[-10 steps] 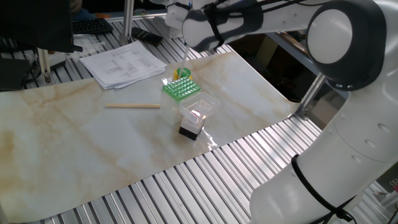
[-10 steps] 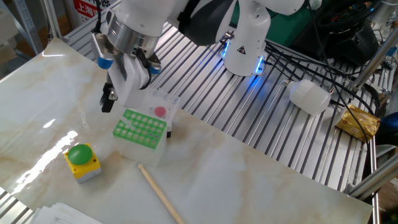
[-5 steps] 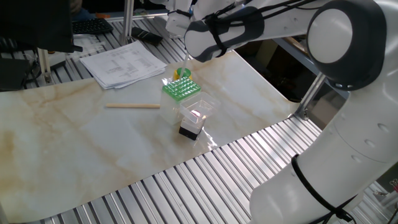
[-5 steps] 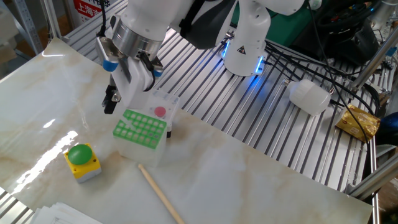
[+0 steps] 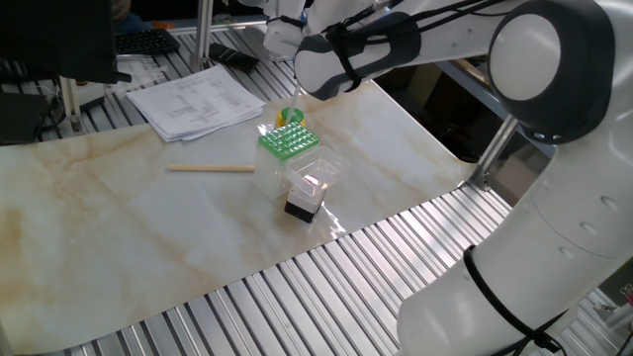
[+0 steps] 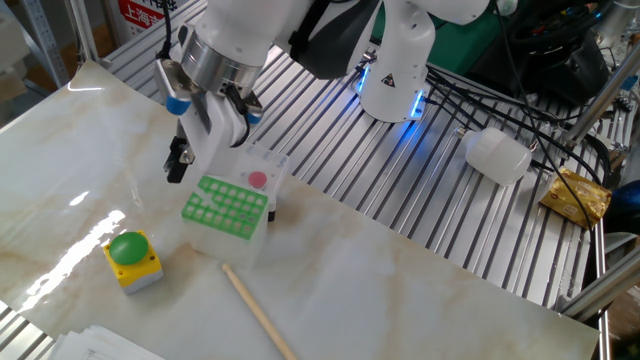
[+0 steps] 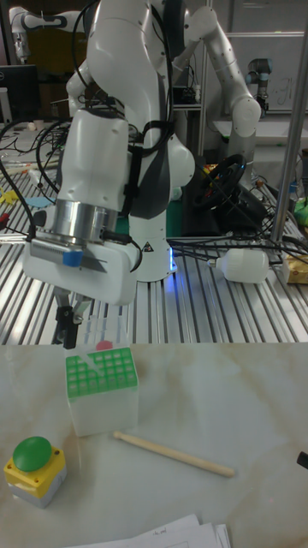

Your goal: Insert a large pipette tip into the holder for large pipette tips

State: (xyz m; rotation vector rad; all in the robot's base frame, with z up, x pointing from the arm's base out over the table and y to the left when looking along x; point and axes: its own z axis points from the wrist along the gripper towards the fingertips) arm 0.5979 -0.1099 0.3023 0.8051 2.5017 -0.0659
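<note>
Seen from the tall fixed view, a stack of printed papers [image 7: 171, 535] lies at the near edge of a pale marbled surface [image 7: 248, 394]. Just past it, toward the near left corner, sits a yellow box with a green button [image 7: 34, 467]. A tan wooden stick [image 7: 171, 454] lies flat near the middle of the surface, running from just beside the holder out toward the right edge. Behind the button box, close to the far edge on the left, stands the holder for large pipette tips [image 7: 100, 370], a white block topped by a green grid of holes. Touching its far side is a clear plastic box [image 6: 258, 178] with a pink dot on it. The gripper [image 6: 185, 160] hangs above the far left corner of the holder, apart from it, with two black fingers pointing down. Its fingers stand nearly closed. The large pipette tip is held between them, pointing down. Beyond the surface lies a slatted metal bench [image 7: 214, 317], carrying the arm's white base [image 7: 154, 231] and a white light bulb lying on its side.
</note>
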